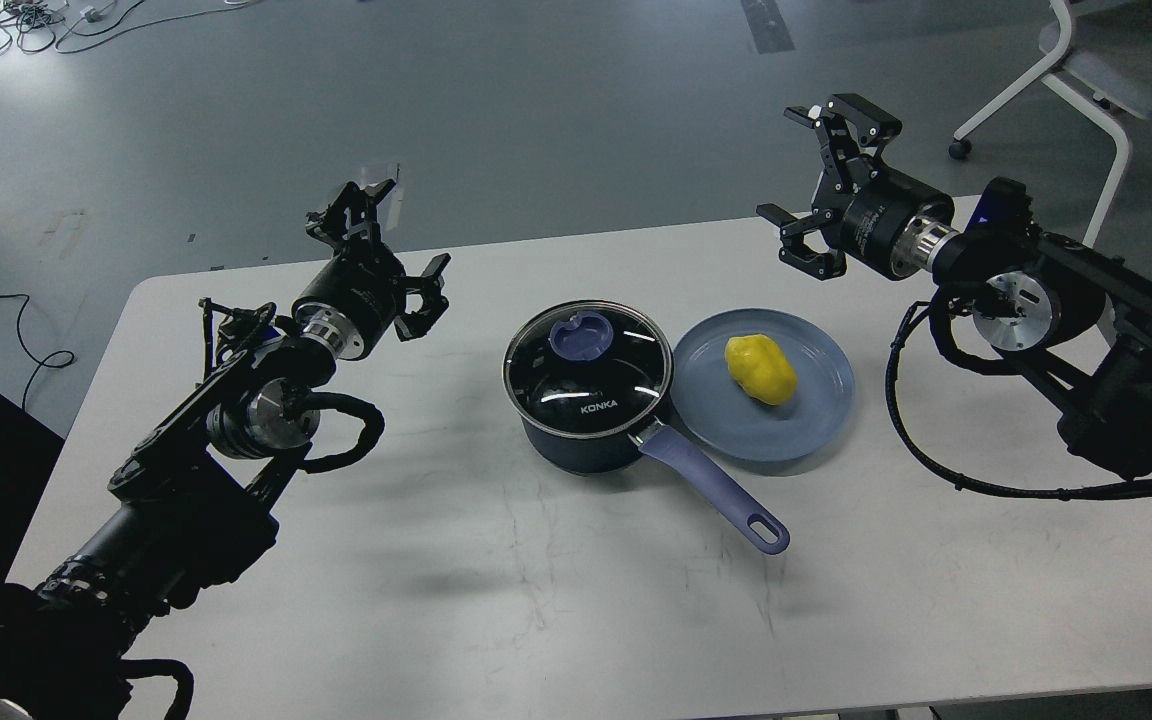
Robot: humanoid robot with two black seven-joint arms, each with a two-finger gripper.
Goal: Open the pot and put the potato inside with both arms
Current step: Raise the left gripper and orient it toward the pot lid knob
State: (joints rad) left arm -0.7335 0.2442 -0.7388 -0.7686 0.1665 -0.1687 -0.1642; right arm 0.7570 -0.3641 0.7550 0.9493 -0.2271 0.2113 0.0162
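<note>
Black left gripper point(388, 240) spread wide, empty, raised left of the pot point(591, 400). Right gripper point(821, 180) likewise splayed and empty, high beyond the blue plate point(816, 420). Pot mid-table point(436, 600), glass lid point(588, 365) seated. Potato point(760, 369) lies on the plate, which touches the pot's right side.

I see the white table point(436, 600) carrying the pot point(591, 395) with its lid on, and just right of the pot, touching it, a blue plate point(816, 400).
</note>
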